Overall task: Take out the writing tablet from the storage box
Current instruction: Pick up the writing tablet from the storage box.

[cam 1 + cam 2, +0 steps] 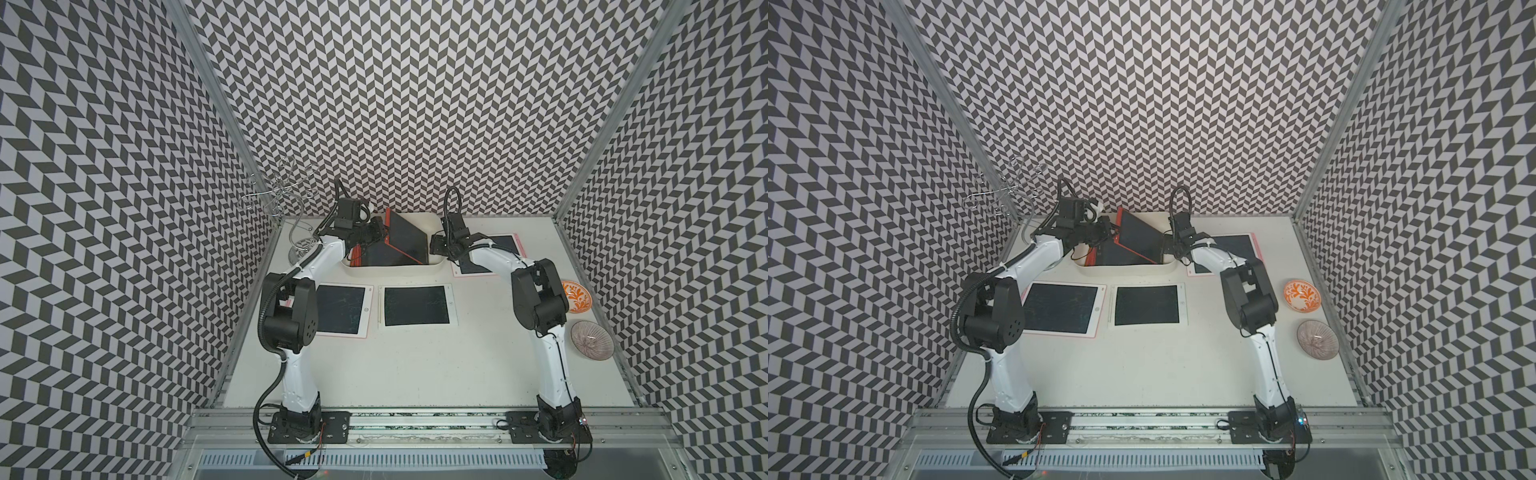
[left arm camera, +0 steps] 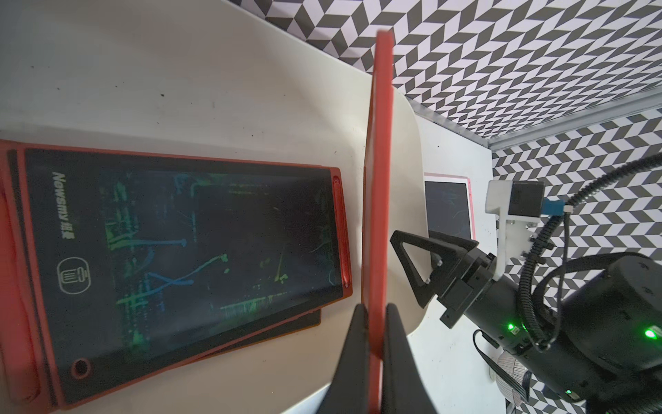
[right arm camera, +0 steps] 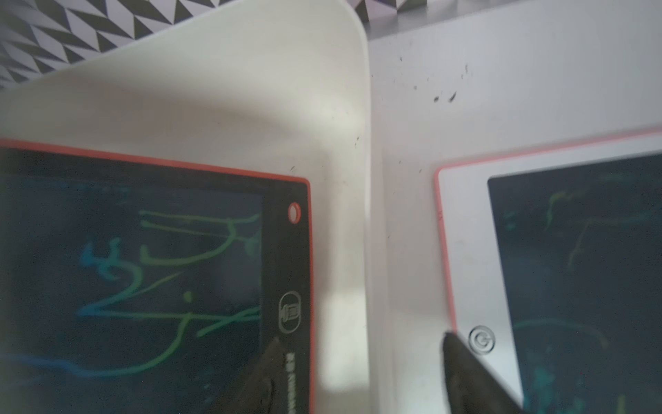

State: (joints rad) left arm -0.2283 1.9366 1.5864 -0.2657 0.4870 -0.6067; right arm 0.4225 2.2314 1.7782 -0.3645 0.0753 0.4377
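Note:
The cream-white storage box (image 1: 395, 272) (image 1: 1129, 271) stands at the back middle of the table. Over it a red-framed writing tablet (image 1: 405, 239) (image 1: 1138, 237) hangs tilted, one corner down inside the box. My left gripper (image 1: 380, 235) (image 2: 376, 310) is shut on its left edge, which shows edge-on as a red strip (image 2: 378, 161). More red-framed tablets (image 2: 179, 251) lie flat in the box. My right gripper (image 1: 434, 246) (image 3: 361, 349) is open and holds nothing. It straddles the box's right wall (image 3: 361, 143), one finger (image 3: 272, 358) over a red tablet's frame (image 3: 143, 269).
Three white-framed tablets lie on the table: two in front of the box (image 1: 340, 309) (image 1: 415, 305), one at its right (image 1: 500, 247) (image 3: 573, 269) under my right arm. An orange bowl (image 1: 575, 295) and a pinkish bowl (image 1: 592, 338) sit at the right edge. A wire stand (image 1: 286, 187) rises at back left.

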